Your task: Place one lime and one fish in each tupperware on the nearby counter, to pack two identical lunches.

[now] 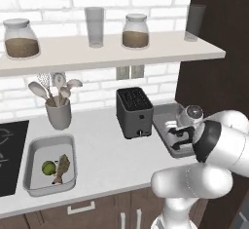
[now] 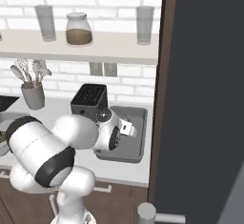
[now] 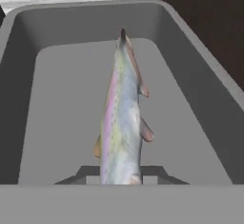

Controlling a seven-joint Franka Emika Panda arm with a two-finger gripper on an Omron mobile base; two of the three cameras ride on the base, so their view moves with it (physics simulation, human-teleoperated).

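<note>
Lighting: even, bright and diffuse throughout; no single source can be made out. Shadows: only faint soft shading is seen under the long white wall shelf (image 1: 112,52) and inside the dark grey rectangular container (image 3: 28,99). Glare: none is seen. Sharpness: edges are rendered slightly soft; the silvery grey fish with pinkish flanks (image 3: 121,123) is shown coarse and blurred up close. Edge distortion: none is noted.

Glossy white rounded arm (image 1: 194,181) segs w/ dark joint bands, dark grey hand (image 1: 179,138), round silver cap.
</note>
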